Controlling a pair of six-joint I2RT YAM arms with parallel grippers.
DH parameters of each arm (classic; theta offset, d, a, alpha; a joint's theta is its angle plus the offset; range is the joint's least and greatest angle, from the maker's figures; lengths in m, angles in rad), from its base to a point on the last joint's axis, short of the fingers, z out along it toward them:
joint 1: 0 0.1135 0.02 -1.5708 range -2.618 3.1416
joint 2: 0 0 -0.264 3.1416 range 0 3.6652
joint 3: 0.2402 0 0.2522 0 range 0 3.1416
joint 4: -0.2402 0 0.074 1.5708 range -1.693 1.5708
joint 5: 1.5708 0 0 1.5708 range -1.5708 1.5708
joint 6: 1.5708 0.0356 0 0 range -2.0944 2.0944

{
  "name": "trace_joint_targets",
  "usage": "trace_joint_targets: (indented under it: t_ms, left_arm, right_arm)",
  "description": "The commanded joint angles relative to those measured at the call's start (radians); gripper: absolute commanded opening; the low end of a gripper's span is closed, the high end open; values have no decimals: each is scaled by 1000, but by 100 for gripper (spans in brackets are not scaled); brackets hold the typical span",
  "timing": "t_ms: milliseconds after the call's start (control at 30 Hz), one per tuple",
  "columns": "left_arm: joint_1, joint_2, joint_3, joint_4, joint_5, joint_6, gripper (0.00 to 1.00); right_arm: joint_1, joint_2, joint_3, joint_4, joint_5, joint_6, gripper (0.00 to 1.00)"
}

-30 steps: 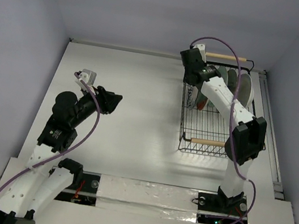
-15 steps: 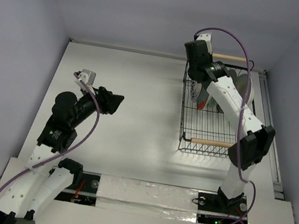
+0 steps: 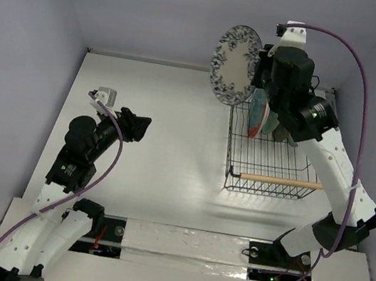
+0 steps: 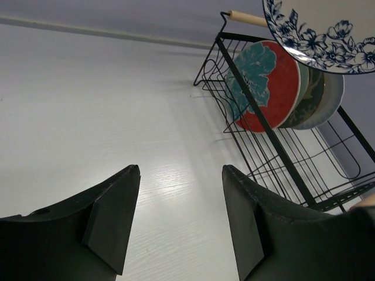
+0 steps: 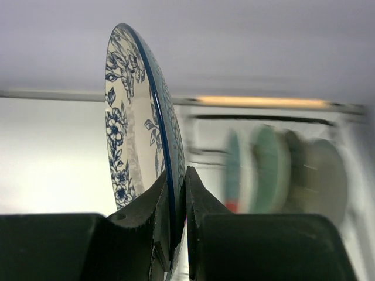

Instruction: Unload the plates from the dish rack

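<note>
Right gripper (image 5: 177, 193): closed tight on the right-hand rim of the blue-white plate (image 5: 137, 134), one finger pressed to each face.
Blue-white plate: stands on edge, reaching out to the left of the fingers and held in the air, touching nothing else.
Dish rack (image 3: 231, 163): sits on the table (image 3: 178, 110), below and just beyond the right gripper.
Plates in the rack: a red plate (image 4: 269, 88) with a teal flower stands in front. The paler plates (image 4: 328, 99) are lined up on edge behind it. The wrist view blurs them, so there are perhaps three or four in all.
Handling, as a judgement: the plate looks rigid, glazed and slick, fairly heavy and breakable. A pinch on the thin rim leaves the full disc levering over the fingers. A deep bite on the rim, with the plate kept vertical, seems safest.
Left gripper (image 4: 180, 175): spread wide and empty, touching nothing, hovering over bare table. The rack is well ahead of it, to its right.
Risk, as a judgement: the plate could swivel or slip in the pinch when tilted to lay it down.
</note>
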Motion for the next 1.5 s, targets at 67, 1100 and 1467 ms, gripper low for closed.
trace_joint_targets:
  t_ms: [67,1100,1467]
  left_arm:
    - [-5,-26,29,0,-60,8,54]
    - [-15,-63,26,-13,-70,3,52]
    - [-15,-60,20,-9,-60,2,53]
  right_arm:
    - [26,95,-88,384,-416,246,0]
    - [123,635,-322,802,-671,739,30]
    - [123,551,-464,832,-674,714,81]
